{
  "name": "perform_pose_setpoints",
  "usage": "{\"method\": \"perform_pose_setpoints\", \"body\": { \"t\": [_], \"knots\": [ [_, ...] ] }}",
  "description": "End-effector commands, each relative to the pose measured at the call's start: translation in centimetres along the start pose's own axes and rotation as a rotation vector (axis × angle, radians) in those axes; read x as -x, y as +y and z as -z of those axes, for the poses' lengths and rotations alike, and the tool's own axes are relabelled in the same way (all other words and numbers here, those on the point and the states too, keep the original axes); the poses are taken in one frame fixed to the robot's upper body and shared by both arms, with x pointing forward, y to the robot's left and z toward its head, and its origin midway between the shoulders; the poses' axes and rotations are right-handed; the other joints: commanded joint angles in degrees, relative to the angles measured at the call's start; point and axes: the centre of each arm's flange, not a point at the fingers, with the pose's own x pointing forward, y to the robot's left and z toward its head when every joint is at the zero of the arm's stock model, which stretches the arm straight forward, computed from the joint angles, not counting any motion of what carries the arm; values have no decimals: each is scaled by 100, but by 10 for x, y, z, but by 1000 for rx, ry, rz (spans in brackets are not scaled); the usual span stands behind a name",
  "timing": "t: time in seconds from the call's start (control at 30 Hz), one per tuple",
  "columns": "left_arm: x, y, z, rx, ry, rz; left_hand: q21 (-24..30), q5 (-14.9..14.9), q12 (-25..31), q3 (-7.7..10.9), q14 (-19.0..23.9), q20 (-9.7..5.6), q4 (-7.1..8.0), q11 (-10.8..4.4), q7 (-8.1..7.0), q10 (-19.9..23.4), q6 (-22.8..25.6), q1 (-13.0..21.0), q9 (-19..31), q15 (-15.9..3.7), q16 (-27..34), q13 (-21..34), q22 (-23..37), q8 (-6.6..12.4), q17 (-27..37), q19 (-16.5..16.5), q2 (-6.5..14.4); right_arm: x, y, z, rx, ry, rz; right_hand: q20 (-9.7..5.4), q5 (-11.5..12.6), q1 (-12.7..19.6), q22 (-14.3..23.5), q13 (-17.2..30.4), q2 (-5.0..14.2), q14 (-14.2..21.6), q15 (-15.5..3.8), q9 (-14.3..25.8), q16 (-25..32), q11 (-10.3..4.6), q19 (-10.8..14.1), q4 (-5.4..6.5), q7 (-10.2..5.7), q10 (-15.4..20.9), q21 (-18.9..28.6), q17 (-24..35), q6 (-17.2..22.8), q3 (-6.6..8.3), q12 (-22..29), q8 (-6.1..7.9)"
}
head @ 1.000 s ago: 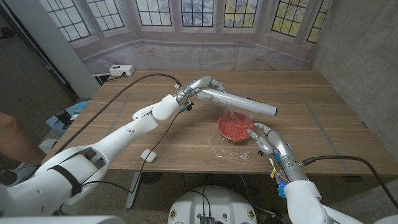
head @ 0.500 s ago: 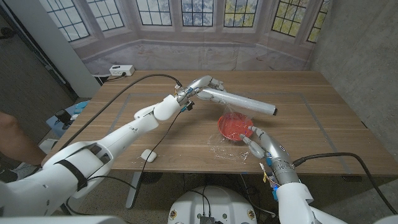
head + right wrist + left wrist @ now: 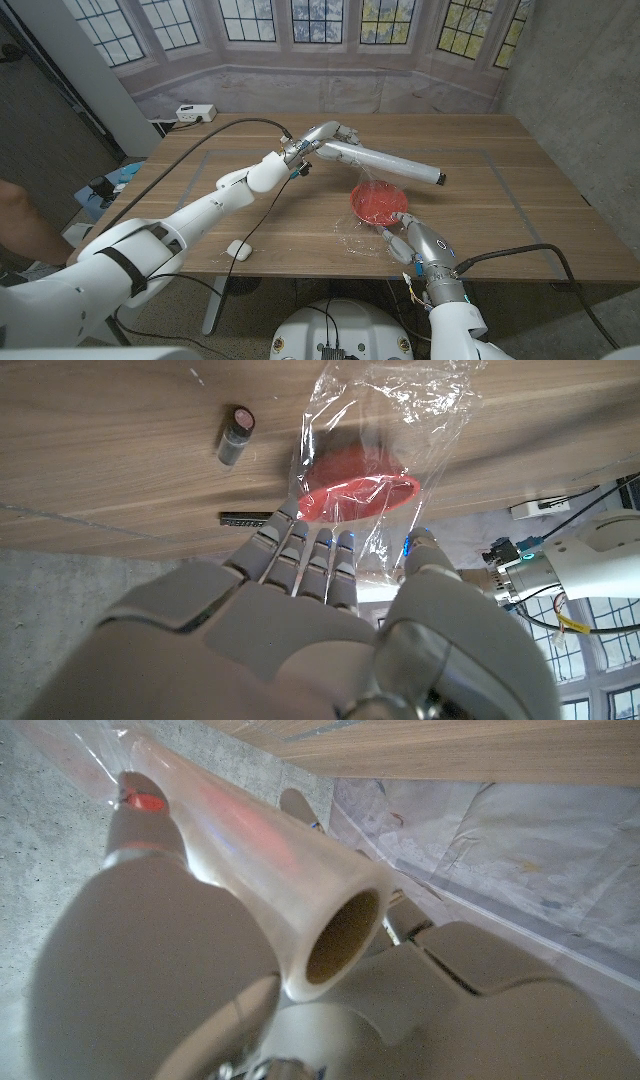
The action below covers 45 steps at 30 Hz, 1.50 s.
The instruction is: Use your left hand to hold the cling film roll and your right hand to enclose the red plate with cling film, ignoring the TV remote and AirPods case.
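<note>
Left hand point(image 3: 322, 137) gripping cling film roll point(image 3: 385, 163) aloft; right hand point(image 3: 413, 237) open at red plate point(image 3: 377, 203) near table edge point(image 3: 300, 268).

Glossy clear cling film point(image 3: 400, 420), matt wooden table point(image 3: 520, 180)

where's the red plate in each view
Head view: round red plate under clear cling film, right of table centre, just beyond the right hand.
Left wrist view: cannot make it out.
Right wrist view: red plate just past the fingers.
Shared landmark: the film over the plate.
</note>
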Motion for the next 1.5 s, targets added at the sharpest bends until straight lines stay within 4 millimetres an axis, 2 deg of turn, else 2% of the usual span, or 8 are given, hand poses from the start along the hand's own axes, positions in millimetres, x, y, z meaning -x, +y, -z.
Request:
{"method": "perform_pose_setpoints", "body": {
  "t": [0.03,0.53,0.87,1.5],
  "knots": [
    [-2,3,5,-4,-14,2,11,13,2,-24,-13,-26,-14,-6,-29,8,40,1843,22,-4,-39,22,19,21,6,26,1873,5,19,-3,111,8,11,-267,35,106,-2,17,33,106,-308,13,50,-23,93,-18,-19,83,43,12,110,73,33,55],
    [-8,3,7,-14,-24,1,9,13,0,-25,-21,-28,-15,-3,-42,11,36,1845,21,-3,-43,22,19,21,3,16,1875,11,33,-1,178,37,26,-272,21,186,-5,15,47,355,-369,14,119,-29,304,-26,-72,334,53,24,385,118,92,111],
    [-9,3,7,-16,-26,-7,8,13,1,-27,-25,-31,-15,-1,-39,8,35,1845,21,-6,-45,28,19,21,2,11,1874,14,45,-1,261,40,0,-322,28,186,-5,13,177,397,-424,13,145,-110,332,59,-152,380,28,67,462,183,82,108],
    [-3,5,9,-25,-16,-28,7,12,-1,-32,-16,-28,-6,-5,-55,7,37,1834,20,-1,-40,29,19,25,2,0,1883,10,66,12,329,71,-37,-361,25,185,-5,13,230,407,-455,13,164,-147,367,160,-172,401,6,114,488,271,59,83]
  ]
}}
